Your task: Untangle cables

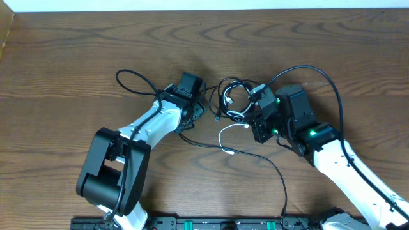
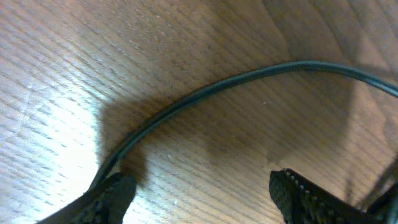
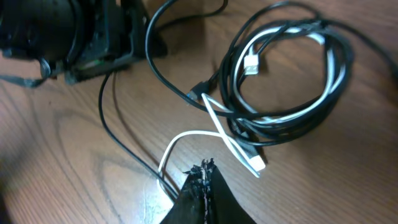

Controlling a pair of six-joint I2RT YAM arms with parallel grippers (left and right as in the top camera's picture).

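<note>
Overhead view: the cables (image 1: 234, 99) lie near the middle of the counter (image 1: 77, 57) as one loose coil, between the two arms and just beside both wrists. Most strands are black. One white cable (image 1: 221, 135) trails out of the coil toward the robot's base and ends in a small plug.

The left hand (image 2: 205, 190) stands wide, with nothing between its fingertips. A black cable (image 2: 211, 90) arcs across the wood just ahead of them, and its near end passes close by one fingertip. The right hand (image 3: 202, 175) is closed tight and raised, next to the white tail. Thin strands run in under its tip, but I cannot tell whether it pinches one.

The coil is not yet undone, so I judge the step in hand to be drawing single strands out of it. The next move probably calls for the left hand to come down over the black strand and close on it. The right hand would then draw back to the right, away from the cables, without the white tail.

In the right wrist view the coil is an oval, with its long axis running from lower left to upper right. The white tail's plug (image 3: 257, 163) points away from the coil toward the lower right. A second white plug (image 3: 250, 64) sits inside the ring.
</note>
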